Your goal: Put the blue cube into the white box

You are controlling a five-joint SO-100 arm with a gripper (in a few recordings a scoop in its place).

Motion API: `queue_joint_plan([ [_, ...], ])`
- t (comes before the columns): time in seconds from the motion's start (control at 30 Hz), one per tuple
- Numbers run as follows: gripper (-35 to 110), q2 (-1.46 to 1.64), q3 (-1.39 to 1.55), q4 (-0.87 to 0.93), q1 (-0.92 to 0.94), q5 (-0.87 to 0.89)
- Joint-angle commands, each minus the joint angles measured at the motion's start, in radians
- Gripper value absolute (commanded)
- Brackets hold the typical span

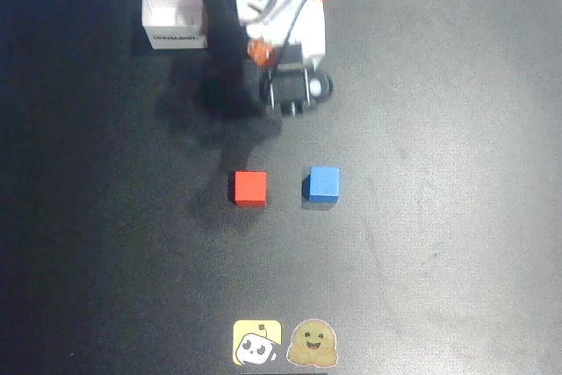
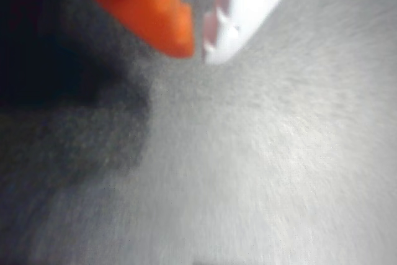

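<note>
The blue cube [image 1: 323,183] rests on the dark table, right of centre in the overhead view. Far from it, at the top left, stands the white box [image 1: 174,13], open side up, with dark print on its near wall. The arm [image 1: 285,37] is folded at the top centre, well behind the cube and right of the box. In the wrist view my gripper [image 2: 198,51] hangs close over bare table; its orange finger [image 2: 149,10] and white finger [image 2: 248,10] meet at the tips, shut with nothing between them.
A red cube [image 1: 249,188] sits just left of the blue one, a small gap between them. Two flat stickers, one yellow [image 1: 256,342] and one brown [image 1: 314,342], lie at the table's near edge.
</note>
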Motion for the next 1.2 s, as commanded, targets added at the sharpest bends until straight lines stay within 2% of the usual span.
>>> queue_joint_plan([
  [0.0, 0, -0.170, -0.158, -0.017, -0.026, 0.023],
  [0.07, 0, -0.261, -0.196, -0.057, -0.052, 0.046],
  [0.27, 14, -0.502, -0.298, -0.169, -0.143, 0.137],
  [0.4, 27, -0.601, -0.325, -0.255, -0.195, 0.179],
  [1.03, 27, -0.931, -0.423, -0.506, -0.215, 0.238],
  [1.17, 20, -0.968, -0.433, -0.515, -0.215, 0.252],
])
